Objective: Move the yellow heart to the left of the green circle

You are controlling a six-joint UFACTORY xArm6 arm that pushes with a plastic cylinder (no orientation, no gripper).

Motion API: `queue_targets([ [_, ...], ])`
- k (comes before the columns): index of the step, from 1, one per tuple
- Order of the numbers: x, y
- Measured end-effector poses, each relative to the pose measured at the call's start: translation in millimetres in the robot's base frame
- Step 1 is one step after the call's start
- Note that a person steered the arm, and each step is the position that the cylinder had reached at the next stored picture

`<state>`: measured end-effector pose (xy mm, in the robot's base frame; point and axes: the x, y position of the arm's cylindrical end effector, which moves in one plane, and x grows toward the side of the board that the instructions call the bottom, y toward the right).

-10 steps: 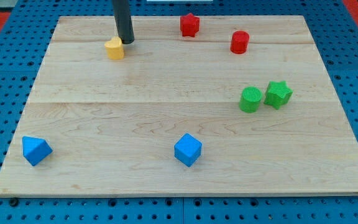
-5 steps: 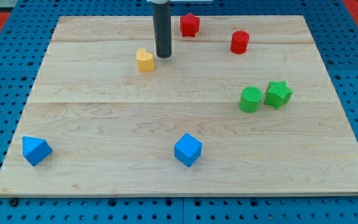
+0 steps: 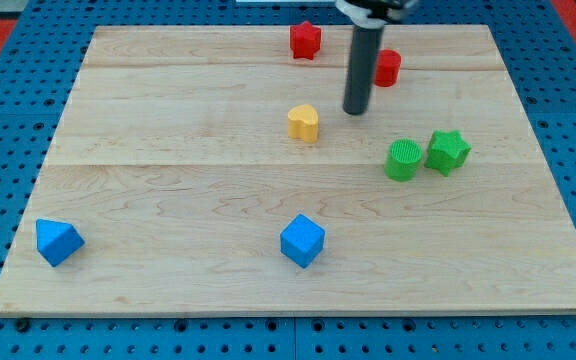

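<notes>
Camera view: my tip [image 3: 355,110] stood on the bench [image 3: 168,180], just to the upper right of the yellow heart [image 3: 304,123], apart from it. The rod carried no fingers, so no grip state applied. The heart lay well left of the green circle [image 3: 403,160], which touched the green star [image 3: 448,151].

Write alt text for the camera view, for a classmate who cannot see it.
My tip rests on a wooden board, just up and right of the yellow heart, apart from it; the green circle sits further right, touching a green star. Two red blocks lie near the top, two blue ones near the bottom.
</notes>
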<state>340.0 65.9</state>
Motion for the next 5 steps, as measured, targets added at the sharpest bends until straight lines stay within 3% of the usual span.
queue_targets([
  [1,-25.6,-60.7],
  [2,21.9,-80.7],
  [4,63.0,40.0],
  [5,65.1,16.6],
])
